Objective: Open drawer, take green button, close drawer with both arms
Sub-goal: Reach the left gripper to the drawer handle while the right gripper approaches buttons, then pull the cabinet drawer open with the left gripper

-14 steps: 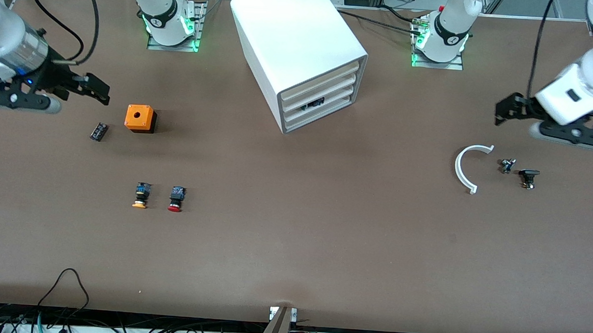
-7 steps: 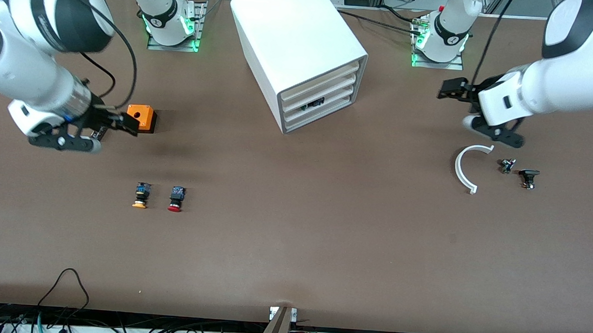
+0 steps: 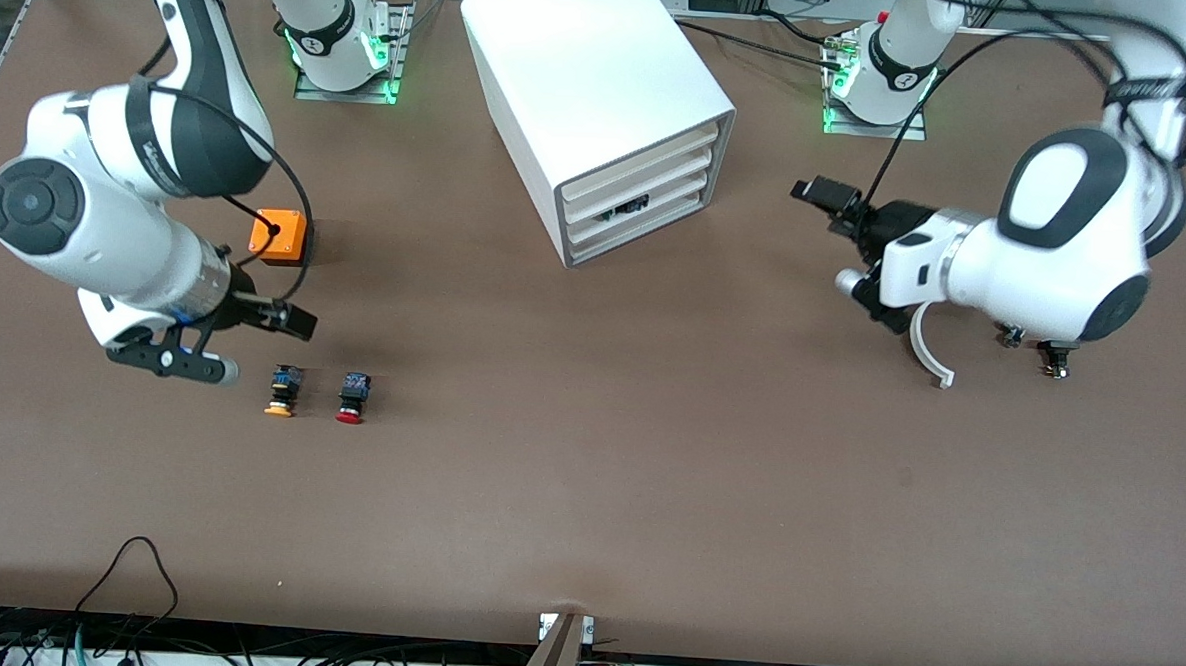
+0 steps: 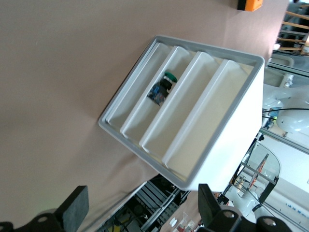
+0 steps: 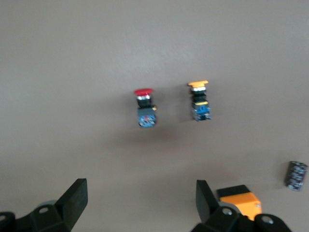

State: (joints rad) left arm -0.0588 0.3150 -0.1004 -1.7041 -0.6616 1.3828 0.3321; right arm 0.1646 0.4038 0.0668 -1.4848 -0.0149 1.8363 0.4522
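Observation:
The white cabinet (image 3: 604, 83) stands at the back middle with four stacked drawers, all pushed in. The green-capped button (image 4: 166, 82) lies in the drawer (image 4: 145, 104) second from the bottom; in the front view it shows only as a dark speck (image 3: 627, 206). My left gripper (image 3: 817, 195) is open and empty above the table, beside the cabinet toward the left arm's end, facing the drawer fronts; its wrist view shows it (image 4: 142, 212) well short of them. My right gripper (image 3: 298, 322) is open and empty, over the table close to the orange-capped button (image 3: 281, 390); its wrist view shows the red- and orange-capped buttons ahead of it (image 5: 140, 203).
A red-capped button (image 3: 353, 399) lies beside the orange-capped one. An orange box (image 3: 279, 236) sits farther from the front camera, with a small black cylinder (image 5: 295, 175) near it. A white curved piece (image 3: 927, 353) and small dark parts (image 3: 1055, 355) lie under the left arm.
Both arms swung in from the table's ends. The left gripper moved toward the cabinet's drawer fronts. The right gripper moved past the orange box toward the two loose buttons. Both stayed open.

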